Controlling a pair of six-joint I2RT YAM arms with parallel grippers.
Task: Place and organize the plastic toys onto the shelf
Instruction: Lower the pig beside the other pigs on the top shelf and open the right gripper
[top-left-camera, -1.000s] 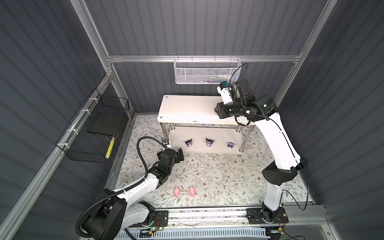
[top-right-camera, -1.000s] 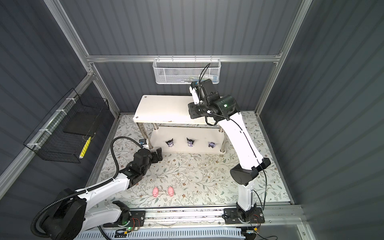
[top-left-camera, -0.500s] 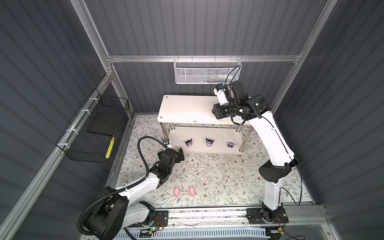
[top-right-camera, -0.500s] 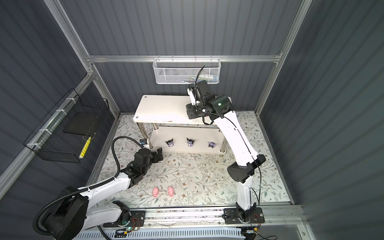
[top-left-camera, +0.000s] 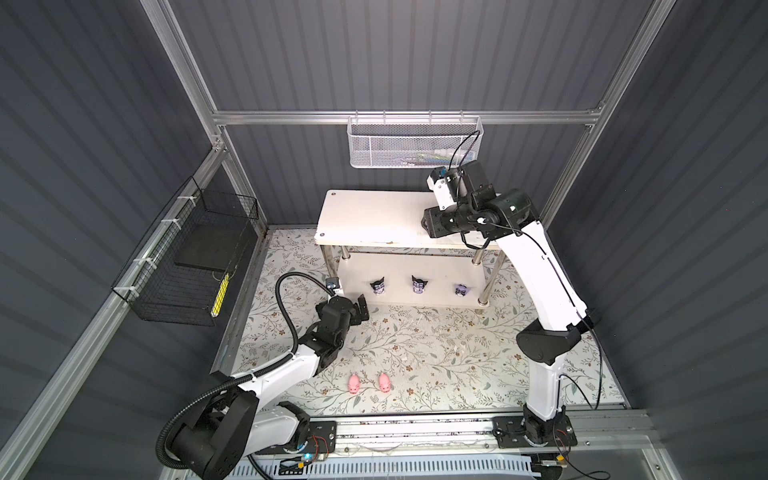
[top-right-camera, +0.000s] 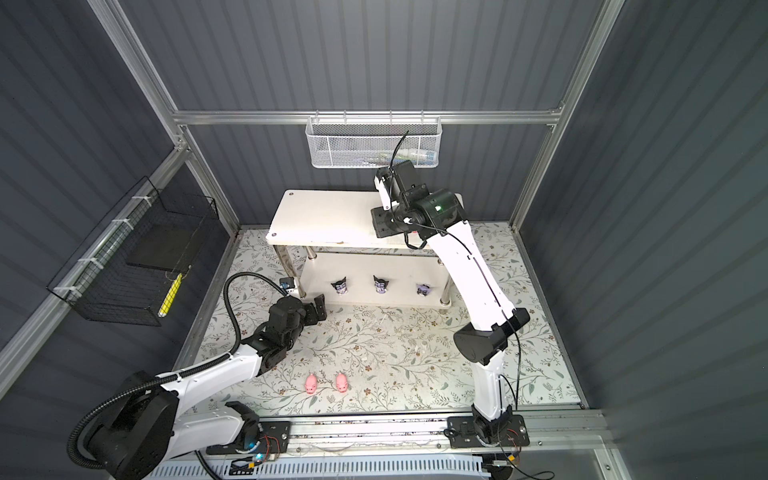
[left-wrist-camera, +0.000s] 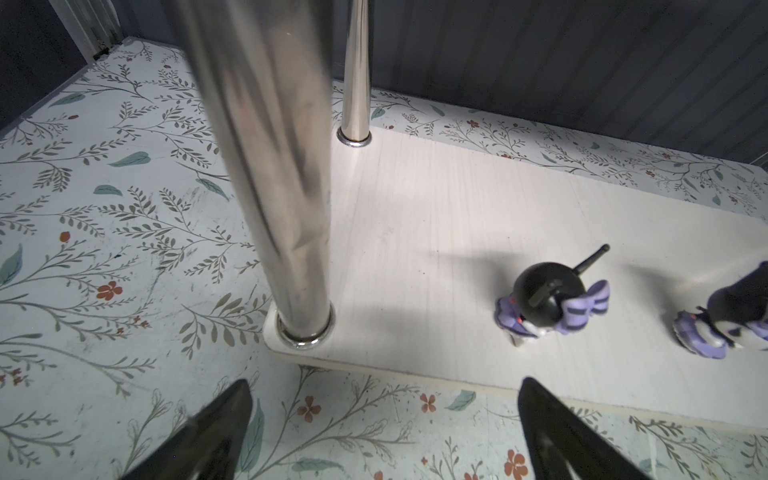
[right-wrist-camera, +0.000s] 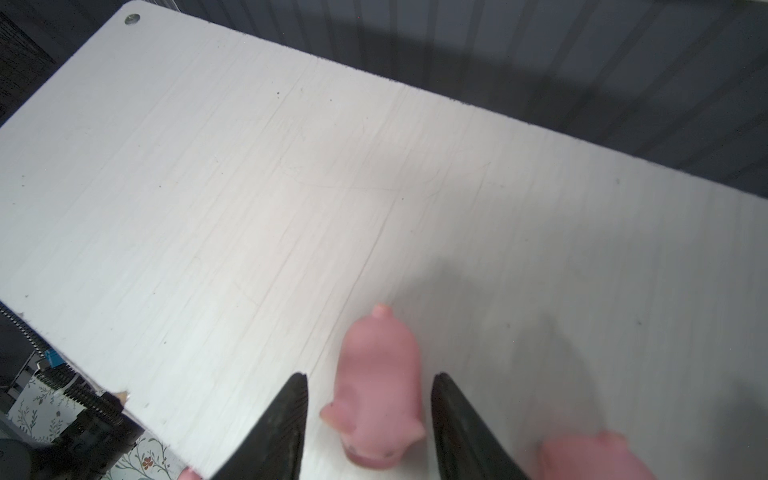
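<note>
Your right wrist view cuts off a second pig (right-wrist-camera: 590, 457); your left wrist view, one purple figure (left-wrist-camera: 725, 320).

The shelf (top-left-camera: 374, 220) is white, its legs (left-wrist-camera: 286, 208) shiny silver. The pigs (right-wrist-camera: 380, 386) are pink, the eared figures (left-wrist-camera: 544, 305) purple and black. The mat (top-left-camera: 415, 345) is pale, printed with green leaves and red flowers.

The desk (top-left-camera: 436, 353), covered in a leaf-and-flower print, carries a white two-tier shelf (top-left-camera: 374, 220) on shiny metal legs (left-wrist-camera: 286, 166) at its far side. Near the desk's front edge a pink pig (top-left-camera: 354, 383) and a second pink pig (top-left-camera: 385, 382) lie side by side, apart. On the lower board (top-left-camera: 440, 268) stand a left figure (top-left-camera: 377, 286), middle figure (top-left-camera: 419, 284) and right figure (top-left-camera: 460, 289), purple and black, in a row. The top board (right-wrist-camera: 291, 166) bears an upper pig (right-wrist-camera: 380, 386) with a neighbouring pig (right-wrist-camera: 590, 457) just beside it.
</note>
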